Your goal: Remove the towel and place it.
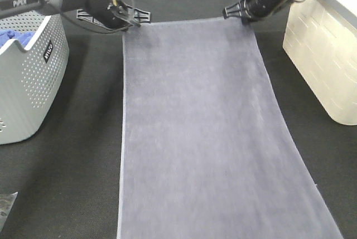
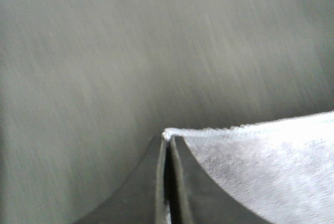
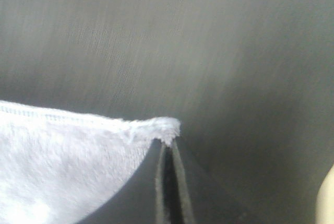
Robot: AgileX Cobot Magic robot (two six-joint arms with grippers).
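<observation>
The greyish-lavender towel [image 1: 201,127] is stretched out flat and long down the middle of the dark table, from the far side to the near edge of the view. My left gripper [image 1: 133,23] is shut on its far left corner, which shows in the left wrist view [image 2: 250,161] pinched between the black fingers [image 2: 160,182]. My right gripper [image 1: 241,16] is shut on the far right corner, seen in the right wrist view [image 3: 78,161] with its stitched hem between the fingers [image 3: 177,187].
A grey perforated basket [image 1: 28,77] holding a blue cloth [image 1: 14,35] stands at the left. A cream box [image 1: 326,55] stands at the right. A small patterned object [image 1: 5,205] lies at the near left corner.
</observation>
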